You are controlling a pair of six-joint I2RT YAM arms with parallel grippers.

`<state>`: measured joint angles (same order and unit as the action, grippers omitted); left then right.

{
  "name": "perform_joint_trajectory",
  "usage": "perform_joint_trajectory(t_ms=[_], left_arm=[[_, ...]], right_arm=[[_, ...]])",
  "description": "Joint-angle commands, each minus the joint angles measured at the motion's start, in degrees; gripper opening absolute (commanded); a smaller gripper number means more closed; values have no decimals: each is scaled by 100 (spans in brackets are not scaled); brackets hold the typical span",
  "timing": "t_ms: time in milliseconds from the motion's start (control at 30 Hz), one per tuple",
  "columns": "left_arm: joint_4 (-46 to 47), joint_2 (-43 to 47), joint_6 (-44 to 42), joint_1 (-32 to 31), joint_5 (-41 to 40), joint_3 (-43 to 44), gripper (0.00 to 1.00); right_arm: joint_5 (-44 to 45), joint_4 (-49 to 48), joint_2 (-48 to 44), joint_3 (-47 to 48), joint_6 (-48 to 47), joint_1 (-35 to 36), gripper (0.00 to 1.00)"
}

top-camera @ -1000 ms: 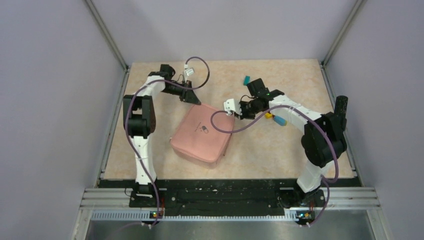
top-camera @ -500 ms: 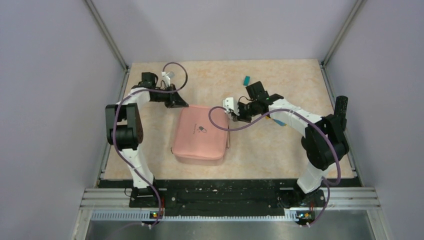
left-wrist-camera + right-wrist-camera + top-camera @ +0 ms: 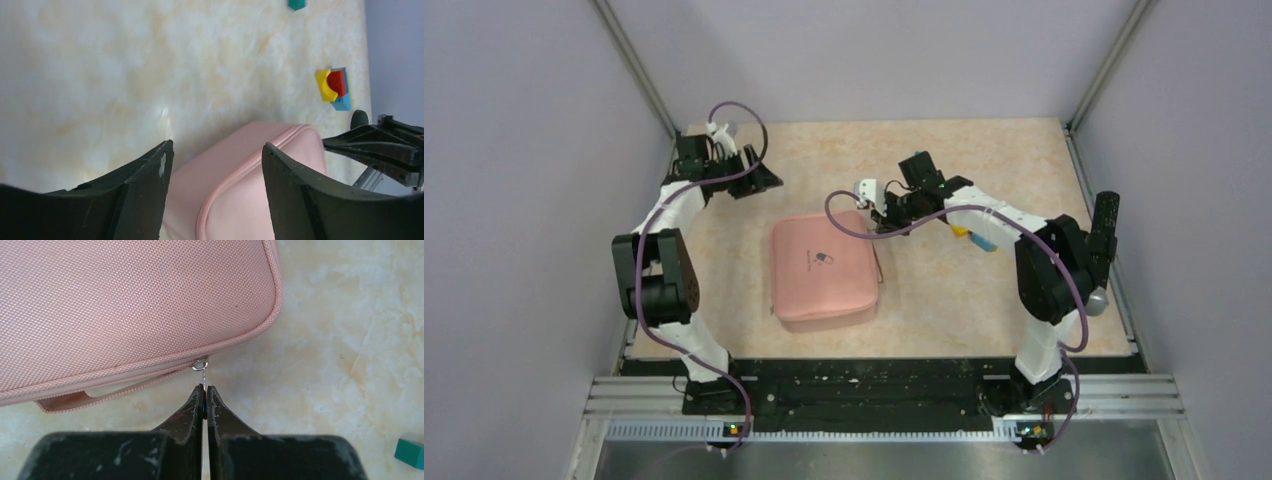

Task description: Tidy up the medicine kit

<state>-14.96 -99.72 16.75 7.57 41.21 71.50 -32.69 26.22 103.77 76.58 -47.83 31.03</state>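
The medicine kit (image 3: pixel 824 268) lies closed on the desk (image 3: pixel 984 300). The right pincer (image 3: pixel 205 390) pinches, apparently, its zip pull (image 3: pixel 202 371); the left pincer (image 3: pixel 217 146) hangs released beside the far corner. Unzipping is starting: next, draw the pull steadily along the seam.

Pink medicine kit (image 3: pixel 824 268) closed, lying flat, table (image 3: pixel 984 300) centre, logo up.
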Motion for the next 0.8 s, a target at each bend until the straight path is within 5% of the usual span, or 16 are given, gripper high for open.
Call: perform_joint_trajectory(t_ms=[0, 367, 700, 767], left_arm=[[185, -812, -996, -528, 985, 1362, 69], [-185, -2082, -1861, -1867, 1884, 2047, 61], [-1860, -2334, -3316, -1997, 2138, 2213, 55], [-2337, -2392, -3676, -1997, 2049, 2304, 45]], right_arm=[[89, -194, 328, 730, -382, -34, 0], [61, -273, 539, 1165, -471, 2, 0], [87, -309, 504, 1043, -473, 23, 0], [87, -310, 512, 1045, -467, 32, 0]])
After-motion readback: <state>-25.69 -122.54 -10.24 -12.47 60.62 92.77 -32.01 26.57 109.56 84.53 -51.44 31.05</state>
